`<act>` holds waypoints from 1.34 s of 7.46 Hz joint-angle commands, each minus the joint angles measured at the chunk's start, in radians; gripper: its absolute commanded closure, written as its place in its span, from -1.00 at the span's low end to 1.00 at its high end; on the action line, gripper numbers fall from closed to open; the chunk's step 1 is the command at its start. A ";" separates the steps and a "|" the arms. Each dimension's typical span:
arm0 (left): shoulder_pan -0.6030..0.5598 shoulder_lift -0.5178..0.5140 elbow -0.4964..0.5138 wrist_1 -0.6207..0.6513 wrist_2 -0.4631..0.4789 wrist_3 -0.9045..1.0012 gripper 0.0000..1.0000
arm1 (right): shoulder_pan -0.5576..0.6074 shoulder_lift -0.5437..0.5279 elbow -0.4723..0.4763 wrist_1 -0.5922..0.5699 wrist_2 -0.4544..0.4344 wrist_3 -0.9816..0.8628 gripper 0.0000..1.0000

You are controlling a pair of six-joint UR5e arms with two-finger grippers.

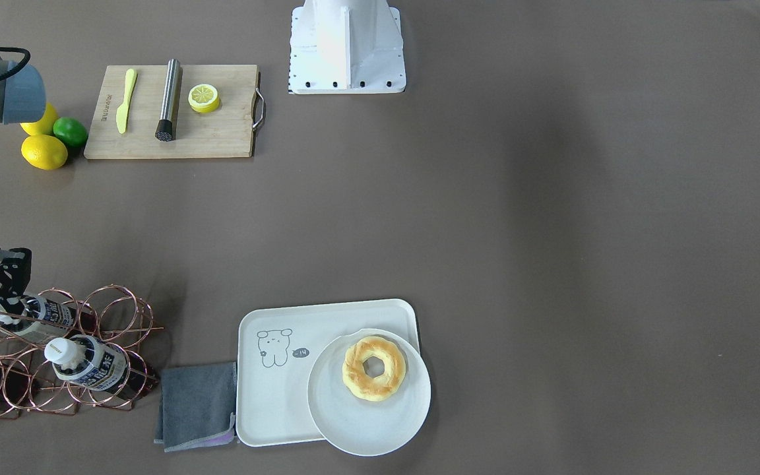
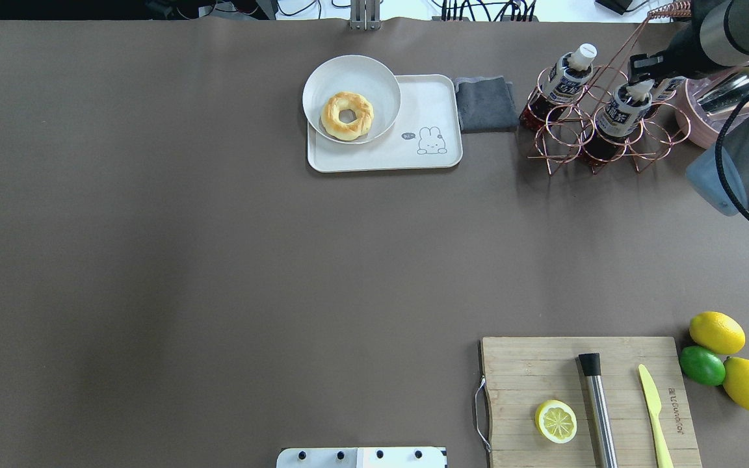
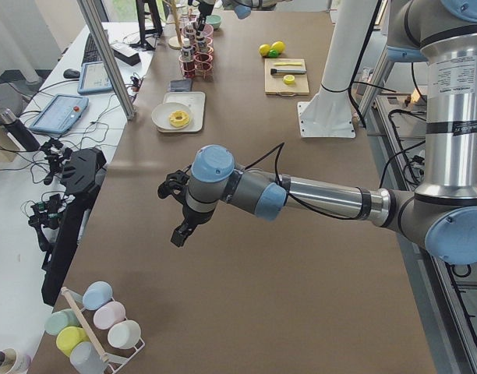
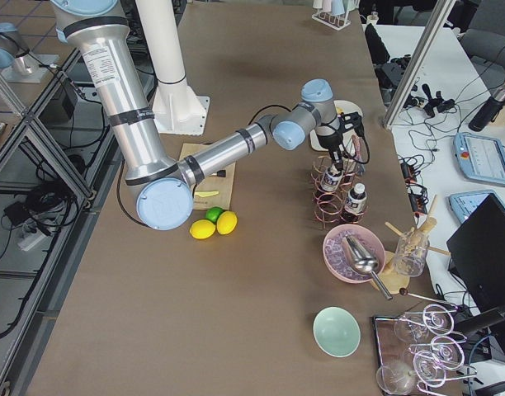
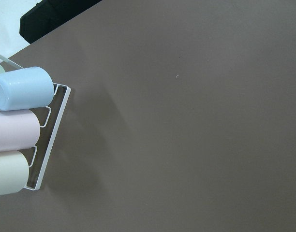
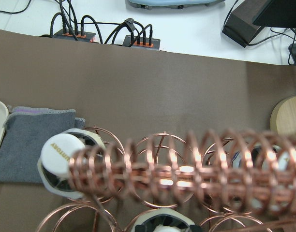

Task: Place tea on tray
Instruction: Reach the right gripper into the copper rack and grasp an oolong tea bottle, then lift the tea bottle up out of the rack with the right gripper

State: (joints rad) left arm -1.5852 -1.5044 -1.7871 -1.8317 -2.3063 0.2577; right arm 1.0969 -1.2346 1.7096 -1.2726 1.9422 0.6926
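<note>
One short pull up, then a trip sideways

We see the right gripper (image 2: 646,67) just above the copper rack (image 2: 562,121), by the white cap of the middle tea (image 2: 619,113). That bottle stands upright in its ring, with the cap up, toward the gripper. The dark fingers blur into the wire, but they are partly closed. The left gripper (image 3: 177,212) hangs well apart over the flat brown table (image 2: 218,260), and it is open. The right arm is nearer. The tray (image 2: 443,97) sits toward the robot's left, past a grey cloth (image 2: 484,104). It has bare room beside the plate (image 2: 348,71).
</note>
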 commanded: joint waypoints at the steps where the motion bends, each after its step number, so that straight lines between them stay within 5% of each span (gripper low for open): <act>1: 0.001 0.000 0.002 -0.001 -0.013 -0.002 -0.96 | 0.023 0.013 0.007 -0.002 0.012 -0.016 1.00; 6: 0.001 0.000 -0.003 -0.001 -0.013 -0.002 -0.96 | 0.147 0.020 0.079 -0.024 0.125 -0.019 1.00; 8: 0.001 0.000 -0.005 -0.001 -0.015 -0.002 -0.96 | 0.214 0.166 0.151 -0.319 0.219 -0.019 1.00; 10: 0.002 -0.004 -0.005 0.000 -0.015 -0.002 -0.96 | 0.196 0.239 0.252 -0.512 0.219 -0.010 1.00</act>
State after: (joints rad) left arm -1.5845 -1.5050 -1.7911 -1.8330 -2.3206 0.2562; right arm 1.3023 -1.0620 1.8769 -1.6143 2.1498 0.6745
